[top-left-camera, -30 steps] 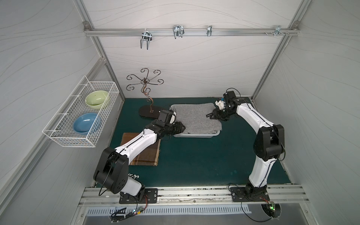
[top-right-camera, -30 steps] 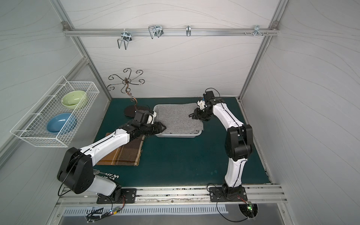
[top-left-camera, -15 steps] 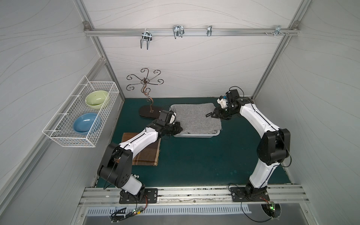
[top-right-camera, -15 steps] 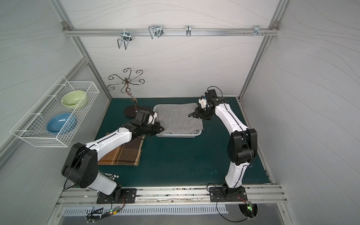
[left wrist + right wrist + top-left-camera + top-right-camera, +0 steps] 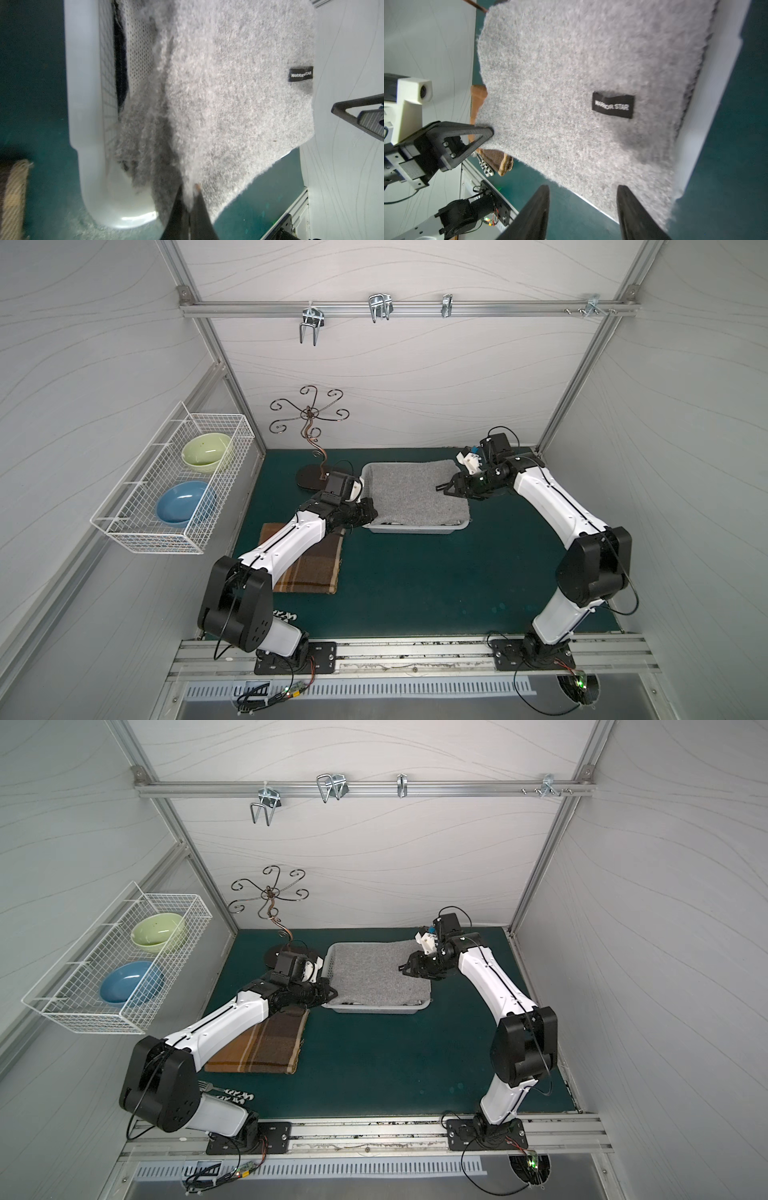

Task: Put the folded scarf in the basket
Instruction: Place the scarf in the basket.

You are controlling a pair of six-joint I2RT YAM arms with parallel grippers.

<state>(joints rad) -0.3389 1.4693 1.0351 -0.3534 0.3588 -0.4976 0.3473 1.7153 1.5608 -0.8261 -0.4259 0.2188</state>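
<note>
Folded scarf [image 5: 415, 493]: fuzzy pale grey, black label [image 5: 612, 105], atop white basket [image 5: 409, 529].

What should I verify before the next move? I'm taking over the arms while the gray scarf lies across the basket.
1. Grip: left pincer shut on the gray scarf corner, ok.
2. Free arm: right pincer open, gripping nothing, ok.
3. Fit: gray scarf fully inside the basket, not ok; it spreads over the rim.
4. Clutter: brown scarf lies on the mat, apart from the basket, ok.
5. Room beneath the gray scarf: cannot tell.
</note>
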